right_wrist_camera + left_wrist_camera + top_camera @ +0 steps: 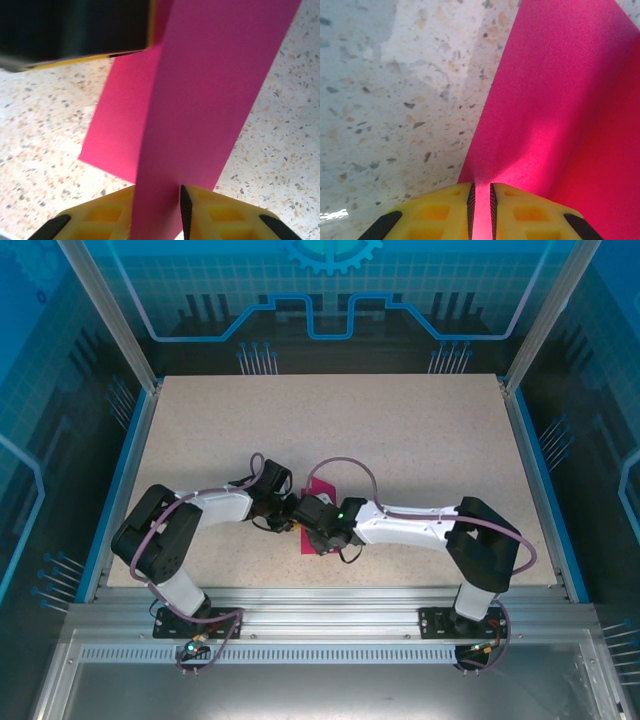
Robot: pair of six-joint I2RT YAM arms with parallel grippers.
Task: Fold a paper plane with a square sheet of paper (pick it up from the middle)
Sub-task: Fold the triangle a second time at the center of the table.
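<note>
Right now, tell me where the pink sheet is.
Top view: the square sheet of paper is near the centre of the table, one edge between the left fingers, another between the right fingers.

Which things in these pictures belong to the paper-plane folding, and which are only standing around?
For the job: thin magenta-pink paper sheet; left yellow fingers, closed on the sheet; right yellow fingers, apart with the sheet between them.
Only around: speckled beige table top; blue patterned enclosure walls; aluminium rail at the near edge.
</note>
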